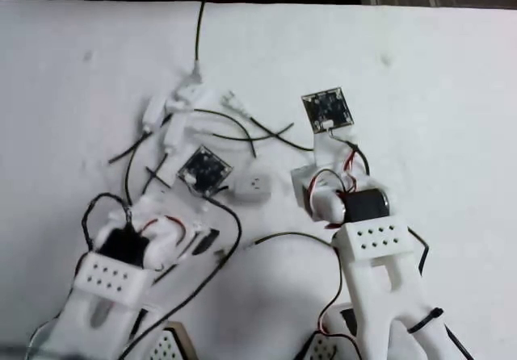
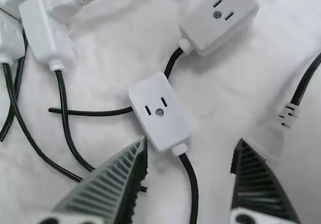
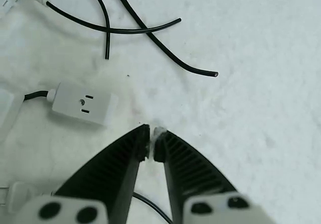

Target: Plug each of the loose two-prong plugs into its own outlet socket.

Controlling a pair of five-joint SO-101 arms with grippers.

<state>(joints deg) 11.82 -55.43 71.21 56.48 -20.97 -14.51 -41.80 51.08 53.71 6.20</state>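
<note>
The left jaws stand wide apart and empty, with a white rectangular outlet socket [image 2: 158, 111] on a black cord lying just ahead, between them. The right jaws are pressed nearly tip to tip over the white surface [image 3: 261, 83], with a second white socket [image 3: 83, 103] nearby. A white two-prong plug [image 1: 234, 100] lies well apart.

White-covered table [image 1: 452, 69] carrying tangled black cords [image 1: 242, 126], white outlet sockets [image 2: 159, 111] lying face-up on it, a loose plug [image 2: 275, 133] resting nearby
</note>
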